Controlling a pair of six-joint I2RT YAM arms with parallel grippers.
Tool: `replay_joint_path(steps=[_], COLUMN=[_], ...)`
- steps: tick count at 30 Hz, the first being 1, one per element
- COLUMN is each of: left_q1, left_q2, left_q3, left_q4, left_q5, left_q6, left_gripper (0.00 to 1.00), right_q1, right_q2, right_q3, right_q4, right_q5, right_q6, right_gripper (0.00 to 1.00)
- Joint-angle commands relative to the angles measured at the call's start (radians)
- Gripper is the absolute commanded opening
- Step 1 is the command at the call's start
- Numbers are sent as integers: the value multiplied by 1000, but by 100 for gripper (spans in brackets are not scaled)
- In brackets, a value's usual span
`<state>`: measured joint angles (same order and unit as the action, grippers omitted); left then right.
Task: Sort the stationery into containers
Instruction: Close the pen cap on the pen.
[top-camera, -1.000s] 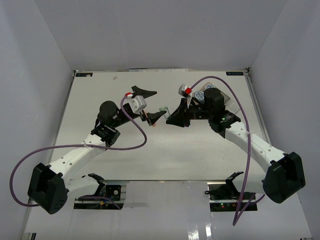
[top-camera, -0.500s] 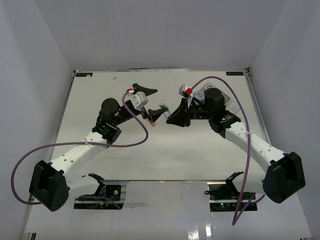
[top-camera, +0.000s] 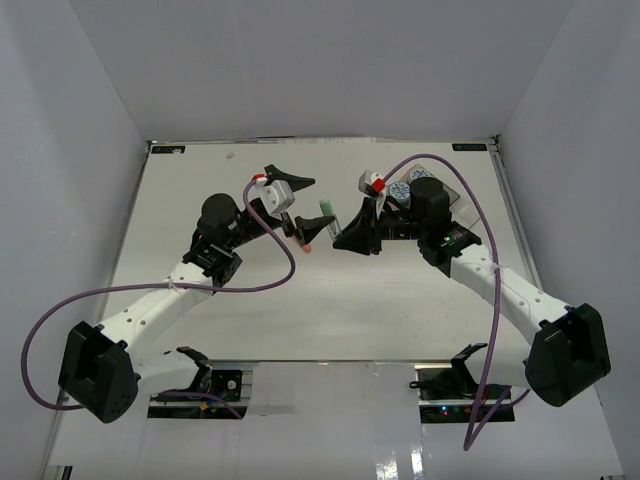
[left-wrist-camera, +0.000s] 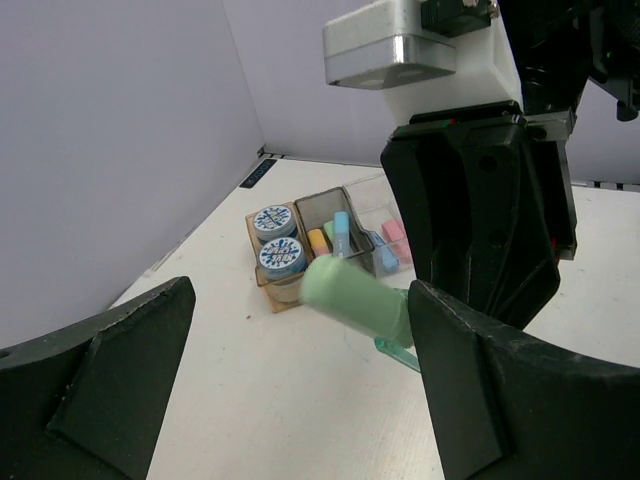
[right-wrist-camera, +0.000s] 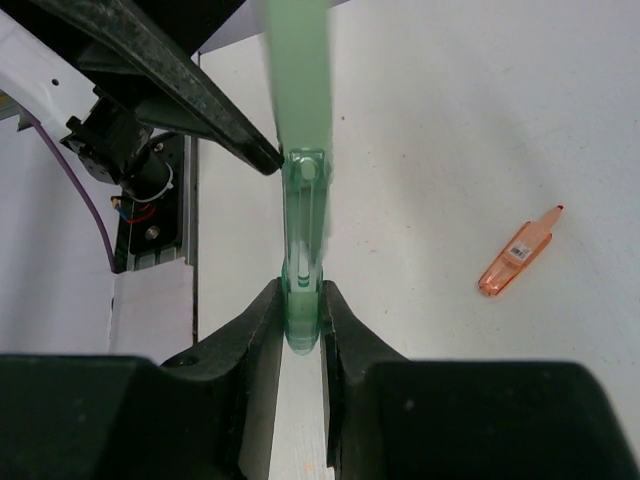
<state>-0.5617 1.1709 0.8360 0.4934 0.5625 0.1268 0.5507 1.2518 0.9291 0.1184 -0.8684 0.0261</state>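
Stationery in hand: one green pen (left-wrist-camera: 352, 295). The right gripper (right-wrist-camera: 302, 310) is clamped on its clear green end, and the pastel barrel projects unsupported beyond the fingers. The pen is held in the air over the middle of the tabletop, somewhat toward the far edge. The left gripper (left-wrist-camera: 300, 300) faces it with its fingers spread wide, one on each side of the barrel and touching nothing.

An orange pen (right-wrist-camera: 515, 260) lies flat on the table near the held pen, unsorted.

Hazards, as judged:
- The two grippers stand very close. A small misalignment could strike finger against finger.
- If this is a handover, release by the right gripper before the left closes would drop the pen.
- The grip is at one end only, so a nudge on the barrel could pivot it in the grip.

The containers (left-wrist-camera: 322, 196) sit near the far right corner, close to the right arm, which could knock them when it swings.
- Amber tray (left-wrist-camera: 254, 250): two blue-and-white rolls (left-wrist-camera: 272, 222).
- Grey tray (left-wrist-camera: 345, 190): orange, blue and green pieces.
- Clear tray (left-wrist-camera: 375, 185): a pink piece and a blue one.
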Motion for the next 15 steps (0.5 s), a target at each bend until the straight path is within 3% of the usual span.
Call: replay_joint_path(steps=[1,15], left_q1=[23,29], left_q2=[-14,-10], left_q3=[51,57], left_q4=[5,5], left_q5=[-16,56], left_q6=[-10,-38], left_gripper=[98,98], right_q1=[5,6], right_q2=[-8,-5], right_q3=[-18,-19], right_q4=[44,41], right_q5=[-80,-90], right_q6=[-22,-52], right_gripper=[8,8])
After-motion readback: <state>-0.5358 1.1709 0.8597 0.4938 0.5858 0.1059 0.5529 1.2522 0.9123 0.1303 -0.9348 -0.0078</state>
